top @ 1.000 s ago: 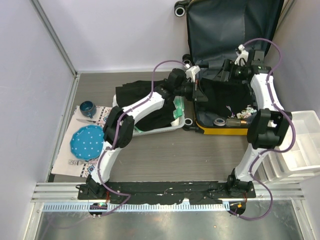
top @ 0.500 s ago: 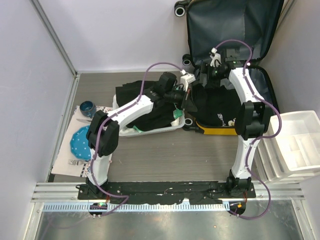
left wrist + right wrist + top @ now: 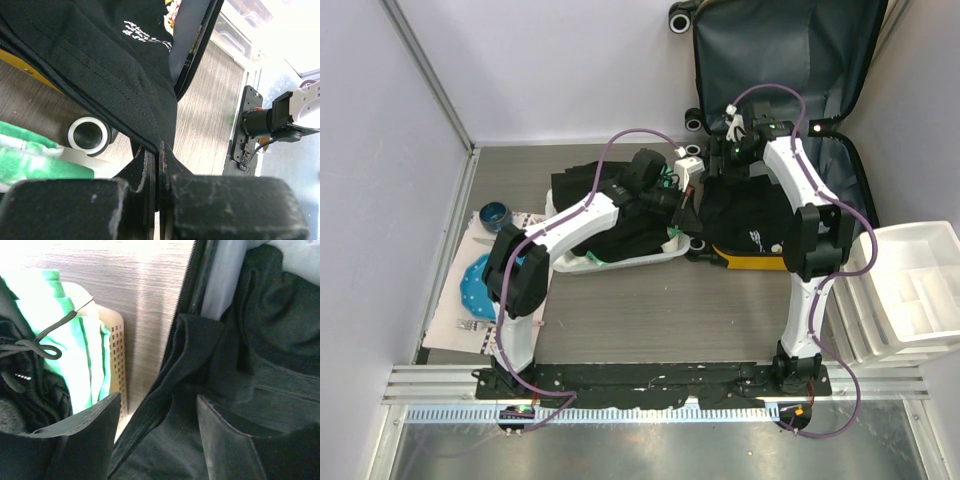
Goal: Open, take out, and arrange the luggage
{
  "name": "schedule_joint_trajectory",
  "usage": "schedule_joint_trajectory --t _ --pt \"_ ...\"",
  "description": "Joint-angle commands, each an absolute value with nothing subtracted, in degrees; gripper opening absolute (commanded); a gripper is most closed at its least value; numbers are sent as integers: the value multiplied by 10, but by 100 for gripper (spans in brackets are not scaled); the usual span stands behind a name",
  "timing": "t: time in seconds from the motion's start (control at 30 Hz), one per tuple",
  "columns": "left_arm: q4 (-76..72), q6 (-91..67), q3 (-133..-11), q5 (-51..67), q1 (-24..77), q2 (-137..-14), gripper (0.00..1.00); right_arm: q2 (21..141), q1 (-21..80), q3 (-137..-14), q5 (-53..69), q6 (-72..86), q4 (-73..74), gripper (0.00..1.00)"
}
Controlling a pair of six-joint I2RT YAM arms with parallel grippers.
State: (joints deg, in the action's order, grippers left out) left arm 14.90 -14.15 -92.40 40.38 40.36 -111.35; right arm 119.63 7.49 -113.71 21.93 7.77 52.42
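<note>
Yellow hard-shell luggage (image 3: 752, 262) lies open at the table's far right, its grey-lined lid raised. The left gripper (image 3: 159, 150) clenches a black garment (image 3: 100, 65) spilling over the rim beside a white basket (image 3: 116, 350). The right gripper (image 3: 157, 405) is spread over that garment.

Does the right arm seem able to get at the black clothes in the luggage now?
Probably yes. The right gripper hangs open just above the black clothes, nothing between them. The left gripper, shut on a black garment nearby, does not seem to block it.
</note>
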Motion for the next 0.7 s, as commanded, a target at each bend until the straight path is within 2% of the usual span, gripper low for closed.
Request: schedule_joint_trajectory --t 0.0,0.13,0.23,0.27,0.3,0.33,0.4,0.47,0.53,0.6,0.63,0.67 --pt "149 -134 -916 427 401 -1069 0 1192 76 -1152 247 94 522 60" --pt "140 -138 -908 428 401 -1063 0 1205 65 -1153 299 120 518 43" --pt "139 -136 -904 426 400 -1057 0 1208 56 -1146 310 134 514 41" --pt "139 -136 -903 425 399 -1058 0 1208 55 -1144 308 135 513 44" --pt "140 -136 -903 425 399 -1056 0 1210 54 -1145 288 135 516 58" --pt "140 -136 -903 425 399 -1056 0 1211 56 -1145 282 133 515 63" --pt "137 -138 -902 425 399 -1057 0 1216 57 -1150 273 132 516 69" --pt "131 -142 -903 425 399 -1060 0 1222 61 -1155 266 126 519 69" --pt "131 -144 -905 425 398 -1062 0 1227 65 -1158 262 124 519 62" --pt "133 -142 -908 424 399 -1062 0 1227 66 -1160 265 115 520 48" --pt "134 -142 -908 421 399 -1061 0 1226 65 -1160 264 112 523 45" --pt "134 -141 -906 421 399 -1060 0 1225 64 -1158 266 110 524 32"
